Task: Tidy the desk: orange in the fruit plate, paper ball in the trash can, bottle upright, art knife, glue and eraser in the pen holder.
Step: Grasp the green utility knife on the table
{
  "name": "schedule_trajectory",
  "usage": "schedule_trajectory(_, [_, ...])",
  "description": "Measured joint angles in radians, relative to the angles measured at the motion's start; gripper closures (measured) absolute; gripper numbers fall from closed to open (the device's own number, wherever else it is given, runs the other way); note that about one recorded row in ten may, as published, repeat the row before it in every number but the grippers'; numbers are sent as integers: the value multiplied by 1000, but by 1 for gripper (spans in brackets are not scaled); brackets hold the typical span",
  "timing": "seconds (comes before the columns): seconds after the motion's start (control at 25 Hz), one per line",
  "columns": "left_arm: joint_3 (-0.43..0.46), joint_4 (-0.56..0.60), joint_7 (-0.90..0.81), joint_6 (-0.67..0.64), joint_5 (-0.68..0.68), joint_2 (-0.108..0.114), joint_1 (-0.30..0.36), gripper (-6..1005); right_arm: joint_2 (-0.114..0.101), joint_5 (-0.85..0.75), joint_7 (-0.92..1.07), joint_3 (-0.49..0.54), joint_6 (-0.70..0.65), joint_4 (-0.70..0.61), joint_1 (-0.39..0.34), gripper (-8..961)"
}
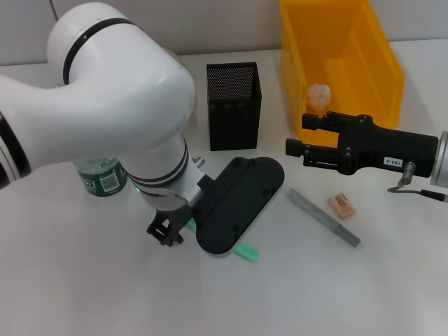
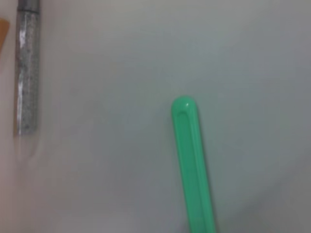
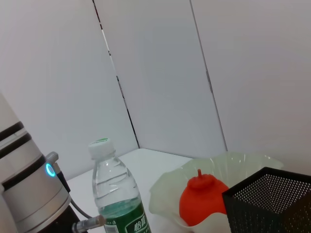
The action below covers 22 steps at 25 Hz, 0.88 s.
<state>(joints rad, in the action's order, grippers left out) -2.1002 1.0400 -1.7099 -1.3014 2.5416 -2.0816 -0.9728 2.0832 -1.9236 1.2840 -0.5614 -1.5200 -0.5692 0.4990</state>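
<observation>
My left gripper (image 1: 236,201) hangs low over a slim green art knife (image 1: 246,251) (image 2: 193,165) lying flat on the desk; only the middle of the knife is hidden in the head view. A grey glue stick (image 1: 325,218) (image 2: 26,68) and the tan eraser (image 1: 342,205) lie to its right. My right gripper (image 1: 299,134) hovers open and holds nothing, beside the yellow trash can (image 1: 374,52), which has the paper ball (image 1: 318,94) inside. The black mesh pen holder (image 1: 234,105) (image 3: 272,201) stands behind. The bottle (image 1: 103,178) (image 3: 114,194) stands upright. The orange (image 3: 201,196) sits in the fruit plate (image 3: 167,187).
My left arm's big white elbow (image 1: 112,84) covers the far left of the desk and hides most of the bottle and the plate in the head view. Bare white desk (image 1: 336,294) lies toward the front.
</observation>
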Motion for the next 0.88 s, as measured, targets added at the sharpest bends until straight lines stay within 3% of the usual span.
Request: schedule_trajectory(0.88, [5, 0, -32, -24, -1, 0, -7, 617, 0, 0, 0, 0, 0, 0, 3, 214])
